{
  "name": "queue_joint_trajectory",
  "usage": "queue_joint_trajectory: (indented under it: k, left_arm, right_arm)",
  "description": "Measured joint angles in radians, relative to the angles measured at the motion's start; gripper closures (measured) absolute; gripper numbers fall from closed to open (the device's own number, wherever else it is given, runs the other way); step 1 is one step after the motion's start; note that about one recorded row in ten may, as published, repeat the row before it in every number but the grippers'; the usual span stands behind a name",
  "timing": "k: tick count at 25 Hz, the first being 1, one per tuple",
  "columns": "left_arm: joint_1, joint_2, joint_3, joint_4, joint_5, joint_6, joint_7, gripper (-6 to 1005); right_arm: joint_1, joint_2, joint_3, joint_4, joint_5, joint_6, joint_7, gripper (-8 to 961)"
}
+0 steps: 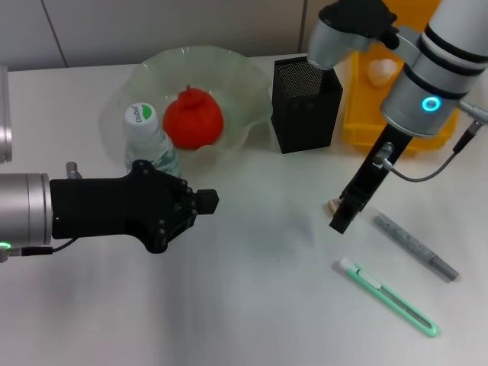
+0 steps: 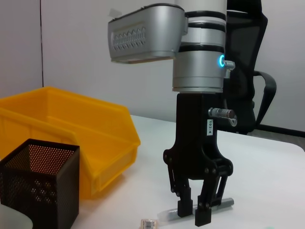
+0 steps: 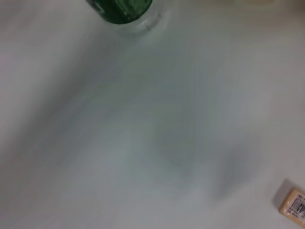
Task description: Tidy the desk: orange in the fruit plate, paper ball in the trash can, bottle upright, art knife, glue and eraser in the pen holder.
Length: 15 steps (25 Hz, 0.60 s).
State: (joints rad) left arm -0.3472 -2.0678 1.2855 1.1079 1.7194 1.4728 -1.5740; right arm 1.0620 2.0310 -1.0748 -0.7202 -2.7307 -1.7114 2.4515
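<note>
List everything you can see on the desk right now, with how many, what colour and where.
orange: one, red-orange, in the plate
plate: one, clear greenish, back centre
bottle: one, clear with white cap, upright in front of the plate's left side
pen holder: one, black mesh, right of the plate
bin: one, yellow, behind the pen holder on the right
paper ball: one, white, in the bin
eraser: one, tan, beside the right pincer
glue stick: one, grey, front right
knife: one, green, front right
left pincer: black, front left
right pincer: black, open, low over the desk
</note>
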Motion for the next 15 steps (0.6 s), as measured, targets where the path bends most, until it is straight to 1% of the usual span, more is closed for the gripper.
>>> queue_joint_trajectory:
  k: [2,3,4,5,6,9,14,15]
  left_arm:
    - [0.002,0.0,0.0,0.0,0.0,0.001,0.003,995]
    - [0.003,0.0,0.0,0.0,-0.001,0.002,0.003,995]
    - [0.004,0.0,0.0,0.0,-0.001,0.002,0.003,995]
    - [0.006,0.0,0.0,-0.001,-0.001,0.002,0.003,995]
    - [0.006,0.0,0.0,-0.001,-0.001,0.002,0.003,995]
    - [0.007,0.0,0.0,-0.001,-0.001,0.001,0.003,995]
    - [0.008,0.0,0.0,0.0,-0.001,0.0,0.003,995]
    - [0.008,0.0,0.0,-0.001,-0.001,0.0,0.004,995]
  right_arm:
    - [0.004,0.002,-0.003,0.003,-0.006,-0.004,0.011,652]
    - [0.005,0.011,-0.007,0.0,-0.022,-0.009,0.031,644]
    - [0.005,0.011,-0.007,0.0,-0.022,-0.009,0.031,630]
    - [0.001,0.02,-0.012,-0.005,-0.04,-0.014,0.048,615]
    - [-0.002,0.024,-0.015,-0.005,-0.045,-0.017,0.054,601]
    - [-0.008,0.028,-0.021,-0.006,-0.048,-0.027,0.069,558]
    - [-0.029,0.037,-0.026,-0.009,-0.048,-0.047,0.108,562]
    - [-0.038,0.042,-0.027,-0.014,-0.048,-0.054,0.119,562]
